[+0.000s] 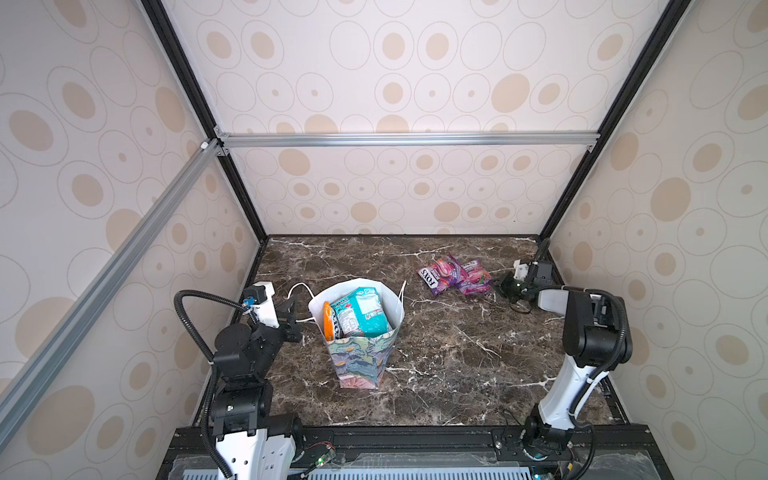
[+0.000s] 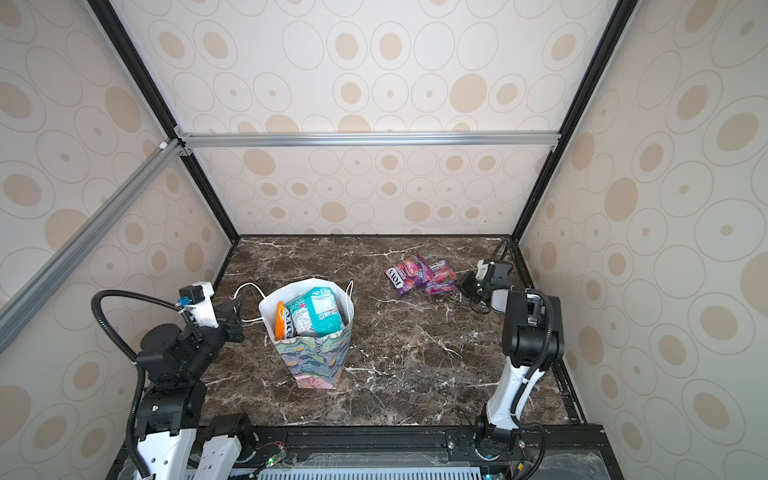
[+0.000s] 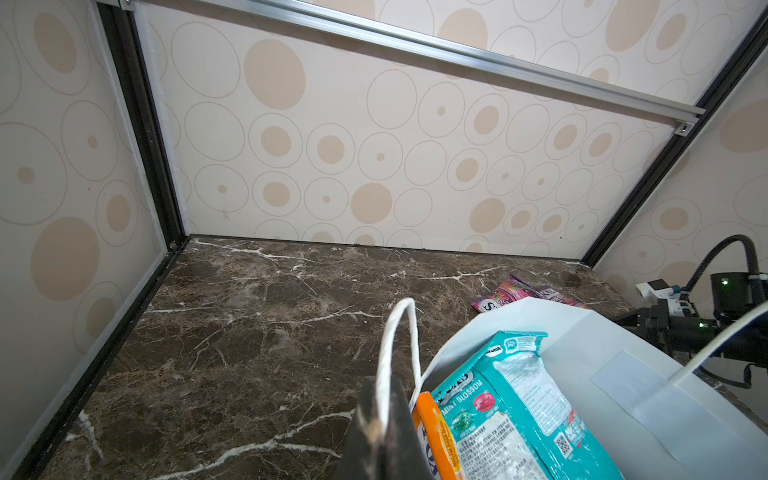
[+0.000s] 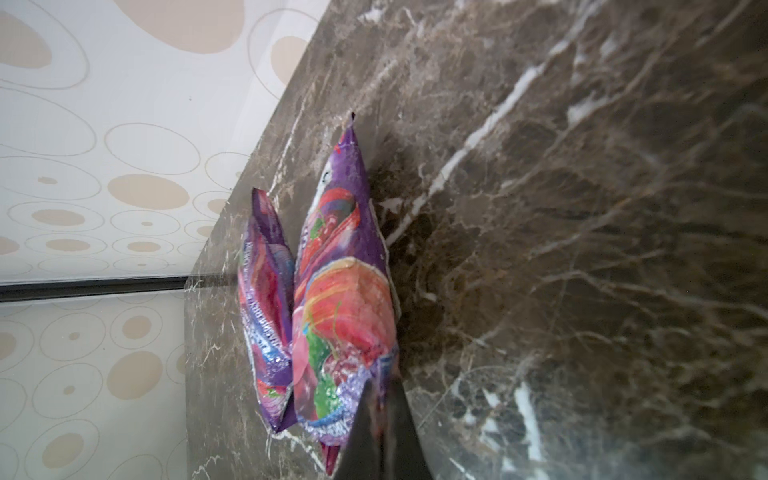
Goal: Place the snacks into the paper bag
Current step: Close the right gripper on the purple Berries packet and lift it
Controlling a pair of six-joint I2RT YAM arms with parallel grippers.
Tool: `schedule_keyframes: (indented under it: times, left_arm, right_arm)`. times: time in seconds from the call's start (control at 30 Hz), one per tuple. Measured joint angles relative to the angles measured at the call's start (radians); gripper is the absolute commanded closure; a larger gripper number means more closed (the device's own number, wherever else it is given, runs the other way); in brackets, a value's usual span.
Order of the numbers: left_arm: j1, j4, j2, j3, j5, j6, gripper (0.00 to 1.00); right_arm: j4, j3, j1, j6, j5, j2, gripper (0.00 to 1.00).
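The paper bag (image 1: 360, 365) (image 2: 318, 361) stands upright left of the table's middle, its mouth open. Inside it lean a teal snack packet (image 1: 362, 312) (image 3: 515, 407) and an orange one (image 1: 330, 322) (image 3: 436, 432). My left gripper (image 1: 296, 319) (image 3: 382, 415) is shut on the bag's white cord handle (image 3: 395, 332) at the bag's left side. Two purple-pink snack packets lie at the back right, side by side. My right gripper (image 1: 500, 284) (image 4: 380, 405) is shut on the near edge of the right-hand one (image 1: 473, 280) (image 4: 345, 311). The other packet (image 1: 439, 273) (image 4: 266, 291) lies free against it.
The brown marble table (image 1: 457, 374) is closed in by patterned walls at the back and both sides. The bag's second cord handle (image 1: 402, 291) hangs at its right side. The right arm's elbow (image 1: 590, 324) stands over the right edge of the table.
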Motion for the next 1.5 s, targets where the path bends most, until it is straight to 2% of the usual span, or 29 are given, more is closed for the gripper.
schedule_keyframes:
  times: [0.83, 1.2, 1.5]
  left_arm:
    - [0.000, 0.000, -0.022, 0.000, -0.002, 0.000, 1.00]
    - [0.000, 0.000, -0.022, 0.000, -0.002, 0.000, 1.00]
    - [0.000, 0.000, -0.021, 0.000, -0.002, 0.000, 1.00]
  right_arm:
    - [-0.172, -0.030, 0.007, -0.056, 0.019, -0.362, 1.00]
    - [-0.279, -0.025, 0.062, -0.093, 0.066, -0.534, 1.00]
    - [-0.382, 0.057, 0.118, -0.129, 0.105, -0.606, 1.00]
